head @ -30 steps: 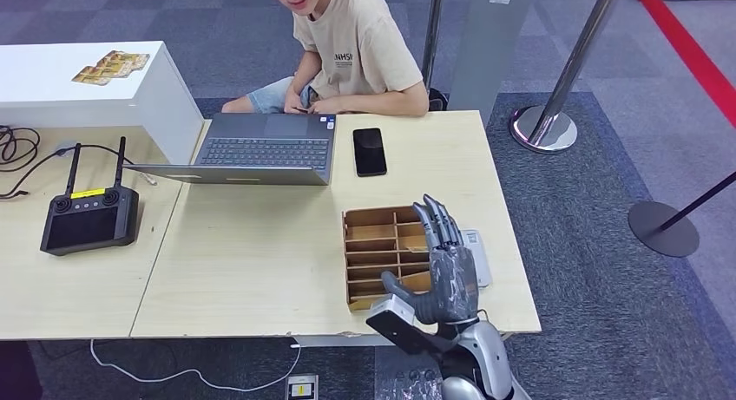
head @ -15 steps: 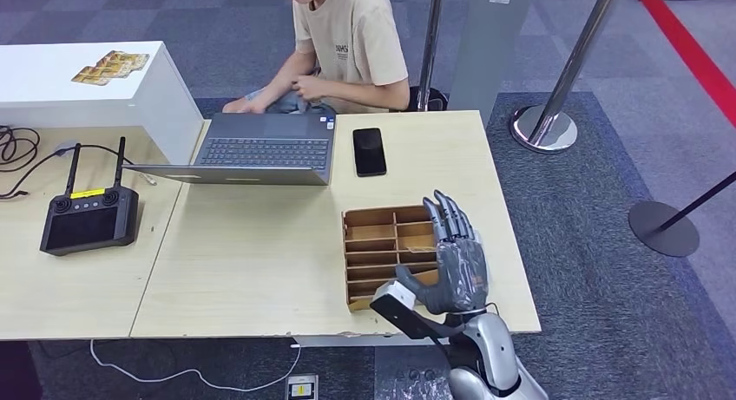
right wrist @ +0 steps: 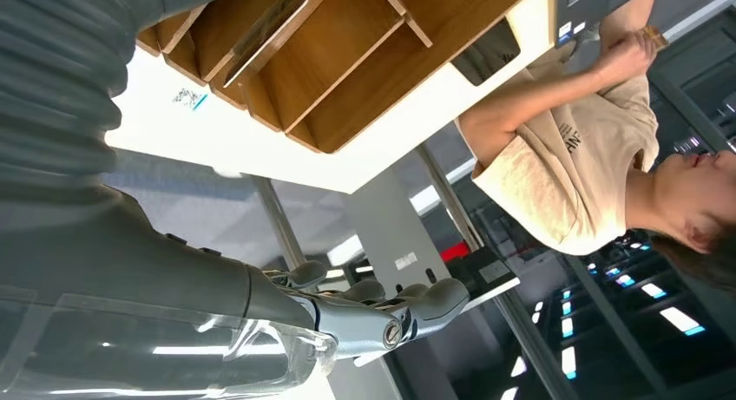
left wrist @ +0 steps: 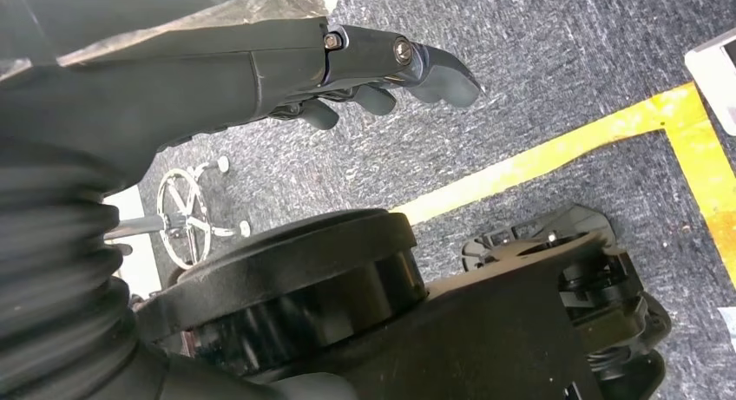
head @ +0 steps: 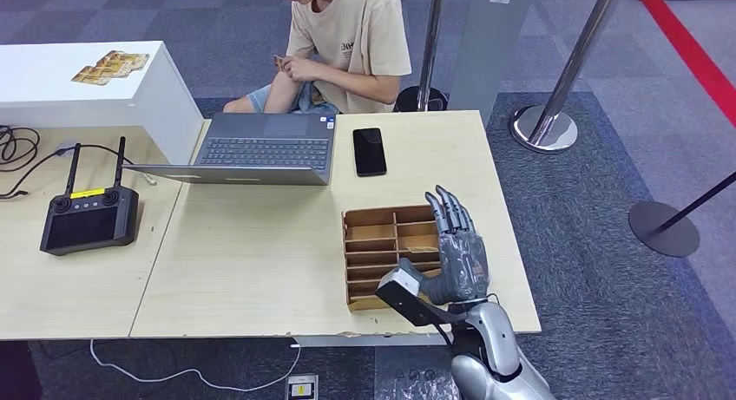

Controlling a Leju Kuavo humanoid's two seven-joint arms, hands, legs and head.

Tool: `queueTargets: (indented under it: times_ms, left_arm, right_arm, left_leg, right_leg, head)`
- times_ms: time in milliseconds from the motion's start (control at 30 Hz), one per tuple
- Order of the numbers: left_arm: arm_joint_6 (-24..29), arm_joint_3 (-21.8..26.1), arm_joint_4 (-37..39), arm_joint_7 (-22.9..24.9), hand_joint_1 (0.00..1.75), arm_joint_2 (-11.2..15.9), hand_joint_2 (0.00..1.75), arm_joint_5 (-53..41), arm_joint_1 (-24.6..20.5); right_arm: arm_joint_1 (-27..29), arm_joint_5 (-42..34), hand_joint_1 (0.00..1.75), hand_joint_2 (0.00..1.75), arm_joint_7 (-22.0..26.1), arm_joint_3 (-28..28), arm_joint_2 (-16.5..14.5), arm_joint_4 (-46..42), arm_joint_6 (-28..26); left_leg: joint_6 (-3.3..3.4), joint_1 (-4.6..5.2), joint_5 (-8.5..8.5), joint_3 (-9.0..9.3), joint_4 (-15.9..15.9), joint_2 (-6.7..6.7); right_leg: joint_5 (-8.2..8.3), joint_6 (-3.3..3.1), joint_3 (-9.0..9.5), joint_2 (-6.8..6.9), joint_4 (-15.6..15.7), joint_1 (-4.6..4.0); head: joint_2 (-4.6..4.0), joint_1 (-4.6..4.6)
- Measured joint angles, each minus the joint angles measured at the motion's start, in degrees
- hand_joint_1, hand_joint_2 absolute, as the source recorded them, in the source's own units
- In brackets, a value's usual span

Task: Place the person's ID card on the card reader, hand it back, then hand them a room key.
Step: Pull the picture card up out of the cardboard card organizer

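Our right hand hovers open and empty, fingers straight, over the wooden box on the table. Our left hand hangs empty, fingers loosely curled. The person holds a small card.

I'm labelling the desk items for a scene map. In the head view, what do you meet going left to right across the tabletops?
Remote controller → laptop → phone → wooden compartment tray → right hand, raised over the tray's right side.
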State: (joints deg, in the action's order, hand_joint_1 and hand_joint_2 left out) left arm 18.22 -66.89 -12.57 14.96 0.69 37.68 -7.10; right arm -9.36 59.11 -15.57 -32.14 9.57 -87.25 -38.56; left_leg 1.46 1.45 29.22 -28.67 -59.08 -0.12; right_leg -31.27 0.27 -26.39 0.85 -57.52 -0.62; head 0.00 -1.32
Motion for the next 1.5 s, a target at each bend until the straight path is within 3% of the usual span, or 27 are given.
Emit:
queueTargets:
  times_ms: [300,1500]
  left_arm:
    - [-0.75,-0.01,0.0,0.15,0.0,-0.09,1.75,-0.39,-0.01]
    - [-1.42,-0.01,0.0,0.39,0.0,-0.41,1.75,-1.61,0.0]
  right_arm:
    - [-1.64,8.34,0.0,1.75,-2.57,-0.6,0.51,2.5,2.92]
    - [-2.64,5.2,0.0,1.75,-1.13,-3.58,1.87,7.06,7.68]
  left_leg:
    - [0.0,0.0,0.0,0.0,0.0,0.0]
    - [0.0,0.0,0.0,0.0,0.0,0.0]
  right_leg:
    - [0.0,0.0,0.0,0.0,0.0,0.0]
    - [0.0,0.0,0.0,0.0,0.0,0.0]
  head:
    - [0.0,0.01]
    - [0.0,0.0]
